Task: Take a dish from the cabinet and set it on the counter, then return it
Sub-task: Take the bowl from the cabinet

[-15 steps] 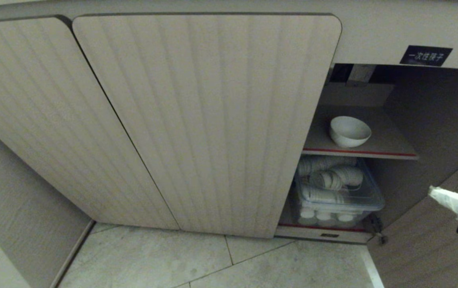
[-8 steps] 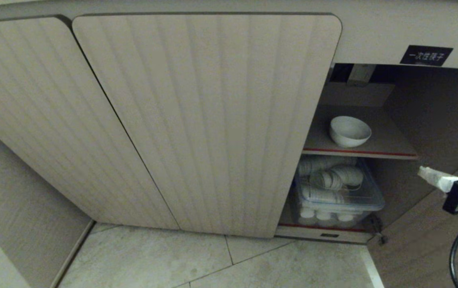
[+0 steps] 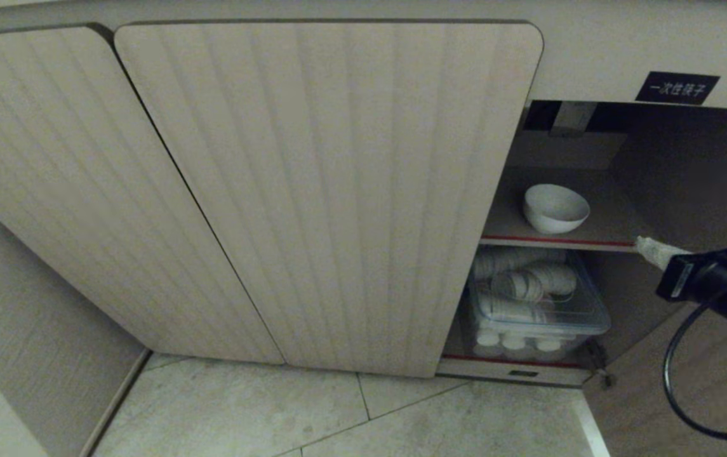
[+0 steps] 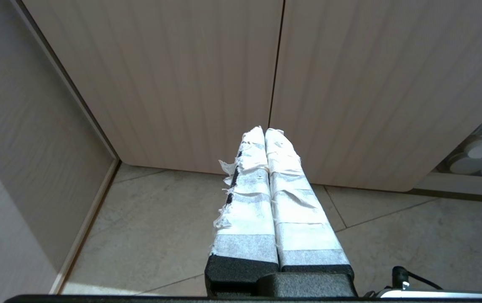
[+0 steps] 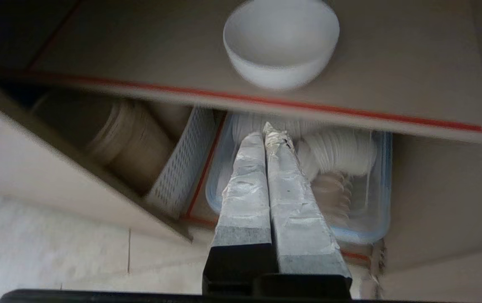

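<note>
The dish, a plain white bowl, sits alone on the red-edged shelf inside the cabinet, whose right compartment stands open. My right gripper is shut with nothing in it; its taped tips hover at the shelf's front right end, to the right of the dish and apart from it. My left gripper is shut and empty, parked low over the floor before the closed doors. The counter is out of view.
Under the shelf a clear plastic box holds stacked white ribbed cups. A white perforated basket stands beside it. The opened door reaches out at the right. A black label sits above the opening. Grey tiles cover the floor.
My right gripper has risen and moved left from the lower right edge of the head view, up to the shelf's front right end, staying shut. The dish has not moved.
</note>
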Robot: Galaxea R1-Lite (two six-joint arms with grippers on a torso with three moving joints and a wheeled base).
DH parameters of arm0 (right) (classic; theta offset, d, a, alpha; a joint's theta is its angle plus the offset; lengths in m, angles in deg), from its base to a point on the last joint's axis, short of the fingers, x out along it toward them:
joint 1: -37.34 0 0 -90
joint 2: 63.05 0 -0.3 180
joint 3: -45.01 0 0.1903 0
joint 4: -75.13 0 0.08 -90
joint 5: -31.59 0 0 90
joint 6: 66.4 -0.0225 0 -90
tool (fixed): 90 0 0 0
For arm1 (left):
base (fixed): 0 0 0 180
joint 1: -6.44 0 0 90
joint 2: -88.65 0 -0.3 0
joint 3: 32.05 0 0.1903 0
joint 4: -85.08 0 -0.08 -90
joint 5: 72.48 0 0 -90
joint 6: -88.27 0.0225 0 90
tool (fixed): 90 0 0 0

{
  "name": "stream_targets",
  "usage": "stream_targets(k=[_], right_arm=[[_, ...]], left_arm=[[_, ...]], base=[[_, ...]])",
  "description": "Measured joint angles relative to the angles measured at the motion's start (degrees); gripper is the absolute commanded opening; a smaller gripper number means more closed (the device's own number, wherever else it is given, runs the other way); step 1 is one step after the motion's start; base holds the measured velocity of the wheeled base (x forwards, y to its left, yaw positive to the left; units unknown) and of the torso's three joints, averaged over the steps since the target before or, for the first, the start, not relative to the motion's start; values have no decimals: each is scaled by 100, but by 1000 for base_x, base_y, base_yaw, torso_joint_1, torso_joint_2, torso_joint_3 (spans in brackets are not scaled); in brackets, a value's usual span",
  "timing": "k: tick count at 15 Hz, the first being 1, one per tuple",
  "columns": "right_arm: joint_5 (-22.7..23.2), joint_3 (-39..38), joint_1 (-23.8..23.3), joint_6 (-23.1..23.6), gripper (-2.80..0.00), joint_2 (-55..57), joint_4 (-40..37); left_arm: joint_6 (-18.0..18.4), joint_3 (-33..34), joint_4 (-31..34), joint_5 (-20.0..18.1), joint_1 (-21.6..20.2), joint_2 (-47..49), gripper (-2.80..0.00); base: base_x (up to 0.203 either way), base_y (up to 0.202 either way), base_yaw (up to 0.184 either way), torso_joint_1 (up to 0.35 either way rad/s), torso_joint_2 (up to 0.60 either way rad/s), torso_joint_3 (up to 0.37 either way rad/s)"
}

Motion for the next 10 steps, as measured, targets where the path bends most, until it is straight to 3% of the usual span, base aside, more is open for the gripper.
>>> stream_targets(k=[4, 10], right_arm=[[-886, 321, 442, -197, -280, 455, 207], [-1740, 907, 543, -194, -280, 1021, 389]], left_arm=[[0, 0, 0, 1, 0, 0, -280], [1, -2, 0, -1, -2, 0, -280]], base=[[0, 0, 0, 0, 0, 0], [0, 0, 0, 0, 0, 0]])
